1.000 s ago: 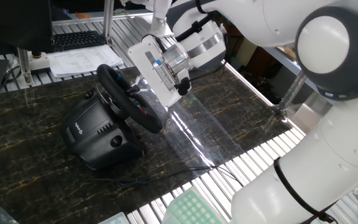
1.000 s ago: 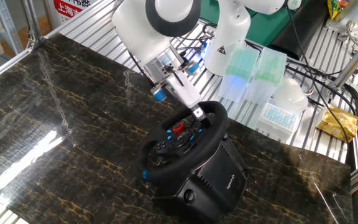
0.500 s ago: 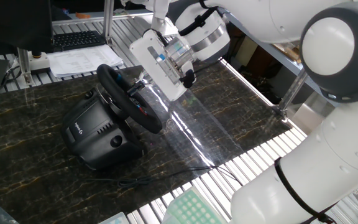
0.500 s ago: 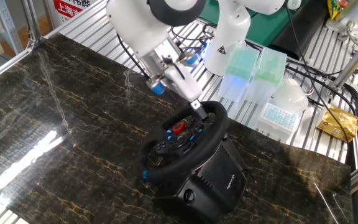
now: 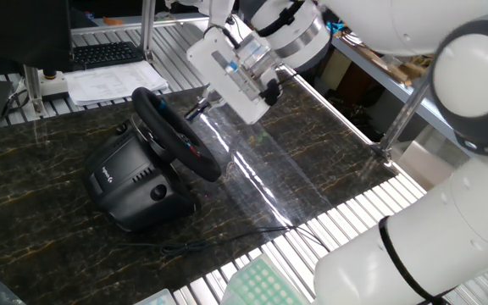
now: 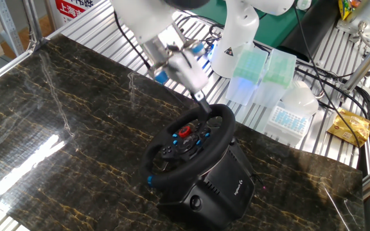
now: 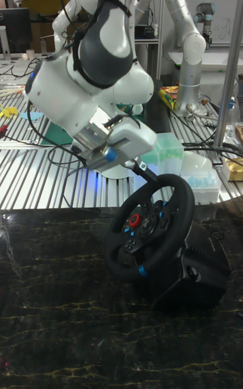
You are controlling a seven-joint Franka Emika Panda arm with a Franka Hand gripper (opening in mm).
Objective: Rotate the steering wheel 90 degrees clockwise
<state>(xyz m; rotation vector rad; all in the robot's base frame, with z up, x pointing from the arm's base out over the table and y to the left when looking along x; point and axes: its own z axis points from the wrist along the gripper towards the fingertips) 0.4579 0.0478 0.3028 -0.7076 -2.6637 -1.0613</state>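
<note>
The steering wheel (image 5: 174, 135) (image 6: 172, 174) (image 7: 127, 269) is black and round-rimmed, with a red centre mark and blue dots on its hub. It tilts up from a bulky black housing (image 5: 130, 182) (image 6: 230, 186) on the dark marble table. My gripper (image 5: 196, 110) (image 6: 202, 102) (image 7: 141, 169) hangs just above the far top of the rim. Its thin dark fingers point down at the rim and look pressed together with nothing between them. In the tall fixed view the fingertips reach close to the rim; I cannot tell whether they touch it.
A keyboard (image 5: 104, 53) and papers (image 5: 108, 80) lie behind the wheel. Pale green tip boxes (image 6: 252, 70) and a white box (image 6: 288, 119) stand by the arm's base. A thin cable (image 5: 227, 237) runs across the table. A metal post (image 5: 401, 119) rises at the right edge.
My gripper has lifted up and back from inside the wheel's top rim, along with the wrist. The wheel has kept the same angle.
</note>
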